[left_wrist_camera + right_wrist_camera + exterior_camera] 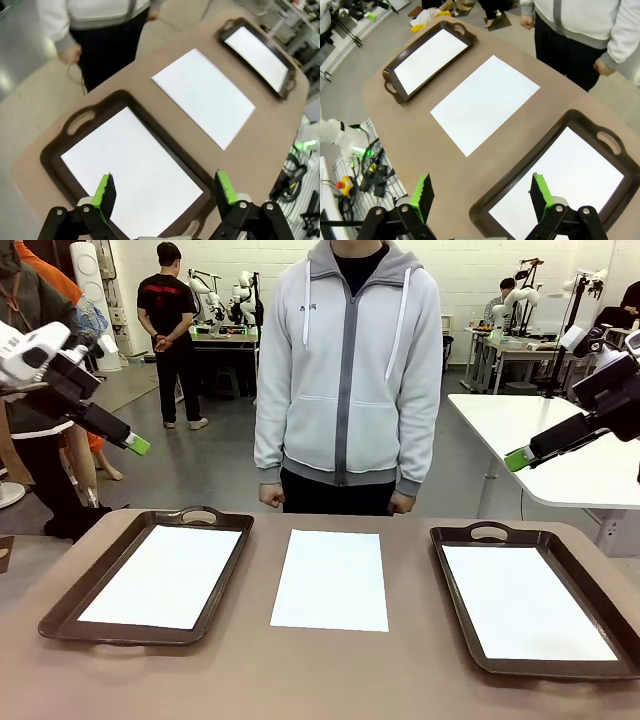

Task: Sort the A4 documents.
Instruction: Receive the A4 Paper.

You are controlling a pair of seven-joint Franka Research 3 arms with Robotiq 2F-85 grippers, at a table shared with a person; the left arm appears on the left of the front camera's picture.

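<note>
A brown, round-cornered counter (300,680) stands on a grey floor (200,470) before a white brick wall (480,260). The middle sheet (330,580) lies bare between two dark trays. The left tray (60,620) and right tray (560,668) each hold a sheet. The mark on the person's hoodie (350,370) is too small to read. The left claw (165,187) and right claw (482,192) hang with jaws apart, empty.

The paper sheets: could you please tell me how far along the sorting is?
Done: one sheet lies in the left tray, another in the right tray. In hand: nothing; the left gripper and right gripper hang open. Left: the middle sheet on the table.
</note>
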